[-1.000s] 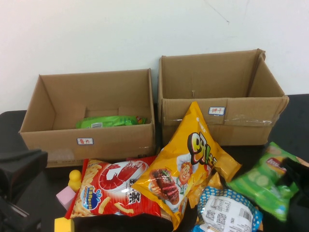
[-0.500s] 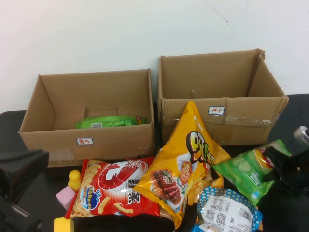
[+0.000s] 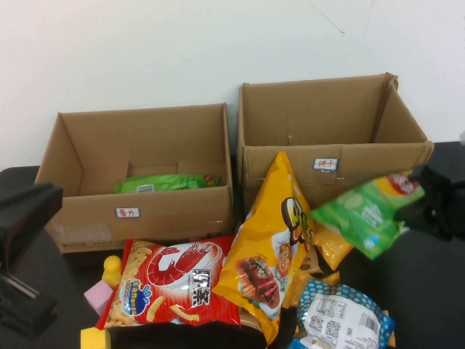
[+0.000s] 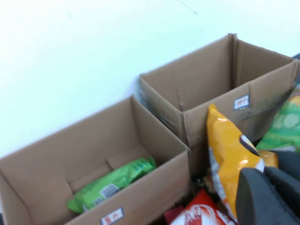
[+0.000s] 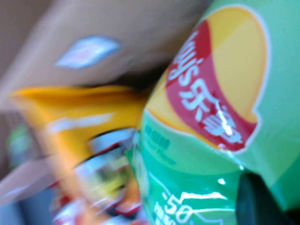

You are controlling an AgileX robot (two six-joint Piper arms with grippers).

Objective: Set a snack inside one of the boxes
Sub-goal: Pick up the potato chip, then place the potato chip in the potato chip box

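My right gripper is shut on a green Lay's chip bag and holds it in the air, tilted, just in front of the right cardboard box. In the right wrist view the bag fills the right half of the frame, with one dark finger pressed against it. The left cardboard box holds a green snack bag. My left gripper is at the far left, beside the left box, empty; its fingers stand close together in the left wrist view.
A yellow snack bag leans in front of the right box. A red shrimp-chip bag and a blue-and-white bag lie at the front. A yellow duck, a pink block and a yellow block sit front left.
My right gripper has lifted the green chip bag off the table and carried it up and back toward the right box. The left arm has risen a little.
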